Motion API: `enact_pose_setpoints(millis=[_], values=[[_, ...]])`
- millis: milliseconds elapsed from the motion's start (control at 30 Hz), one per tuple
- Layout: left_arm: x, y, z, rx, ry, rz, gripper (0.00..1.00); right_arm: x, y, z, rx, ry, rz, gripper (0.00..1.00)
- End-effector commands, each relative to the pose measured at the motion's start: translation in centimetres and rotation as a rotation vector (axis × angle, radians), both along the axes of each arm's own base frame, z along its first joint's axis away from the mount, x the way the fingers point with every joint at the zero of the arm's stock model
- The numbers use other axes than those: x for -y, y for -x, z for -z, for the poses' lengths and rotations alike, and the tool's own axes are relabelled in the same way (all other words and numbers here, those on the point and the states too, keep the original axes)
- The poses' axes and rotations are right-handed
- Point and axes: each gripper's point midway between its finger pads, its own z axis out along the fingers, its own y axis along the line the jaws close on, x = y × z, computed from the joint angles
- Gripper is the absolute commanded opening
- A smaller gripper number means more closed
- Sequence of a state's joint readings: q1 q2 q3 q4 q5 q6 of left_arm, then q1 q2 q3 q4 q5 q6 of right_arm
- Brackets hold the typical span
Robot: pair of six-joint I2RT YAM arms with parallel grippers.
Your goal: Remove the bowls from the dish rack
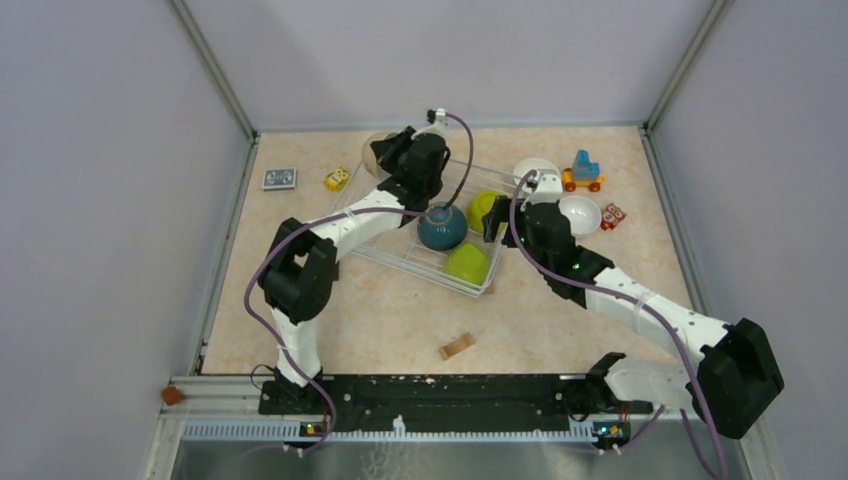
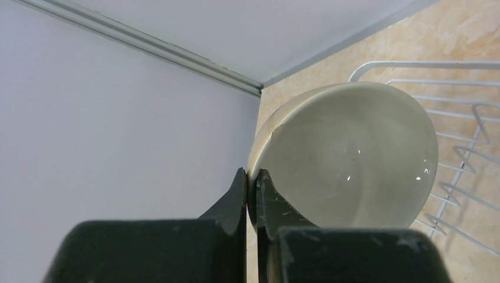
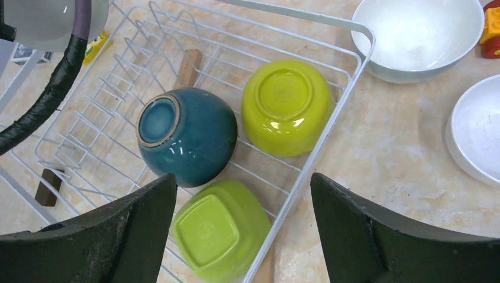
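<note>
Beige marbled table point(image 1: 380, 320), pale grey walls point(image 1: 100, 200) on three sides, metal posts in the far corners. The rack point(image 1: 395, 247) sits mid-table, angled.

From the top: the left gripper point(image 1: 402, 150) is out at the rack's far left corner, and only a sliver of the beige bowl point(image 1: 374, 150) peeks past it. The teal bowl point(image 1: 442, 226) and both lime ones are in the rack, bottoms up. The far white bowl point(image 1: 536, 170) and near white bowl point(image 1: 580, 213) stand open side up on the table right of the rack, next to a block toy point(image 1: 582, 172). A card pack point(image 1: 279, 178) and a yellow toy lie far left. A wood scrap point(image 1: 457, 346) lies near the arm bases.

Left wrist view fills in what the top hides: the left gripper point(image 2: 250, 177) is pinched tight on the beige bowl's point(image 2: 354, 159) rim, the bowl is tipped with its white inside to the camera, and rack wire point(image 2: 460, 147) shows just behind. Whether it is clear of the rack, I can't tell.

Right wrist view: the right gripper point(image 3: 242, 177) is spread wide, holding nothing, and hangs over the rack's right end. Below it are the teal bowl point(image 3: 188, 135), the far lime bowl point(image 3: 289, 106) and the near lime bowl point(image 3: 221, 227), packed close inside the rim point(image 3: 348, 65).
</note>
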State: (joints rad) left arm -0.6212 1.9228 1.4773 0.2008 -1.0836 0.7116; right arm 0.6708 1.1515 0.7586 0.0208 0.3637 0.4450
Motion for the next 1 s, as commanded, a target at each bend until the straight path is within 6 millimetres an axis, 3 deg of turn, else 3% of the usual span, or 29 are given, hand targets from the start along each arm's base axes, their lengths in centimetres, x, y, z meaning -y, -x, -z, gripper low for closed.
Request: enact_pose_setpoints(millis=[0,167,367,500,700,767,967], values=[[-0.7,0.9,-7.2,0.195,0.101,-0.056,0.00,0.7,-0.2,-1.3,0.059,-0.019,0.025,0.83],[-0.9,1.0,-6.7,0.188,0.095,-0.073,0.00,0.9,-0.1,0.0,0.008,0.010,0.038,0.83],[-0.4,1.4,-7.9,0.198,0.208,-0.018,0.00,1.4,0.2,-0.8,0.024,0.008,0.044,0.83],[1.8,2.0,-8.2,0.153,0.426,0.129,0.00,2.3,0.5,-0.2,0.009,0.036,0.065,0.83],[6.5,4.0,-7.5,0.061,0.743,0.378,0.00,4.0,0.4,1.7,-0.078,0.040,0.179,0.83],[7.2,4.9,-7.7,0.044,0.802,0.428,0.00,3.8,0.3,2.0,-0.095,0.021,0.176,0.83],[8.2,7.5,-7.5,-0.006,0.940,0.502,0.00,0.7,-0.2,4.2,-0.181,-0.012,0.066,0.83]])
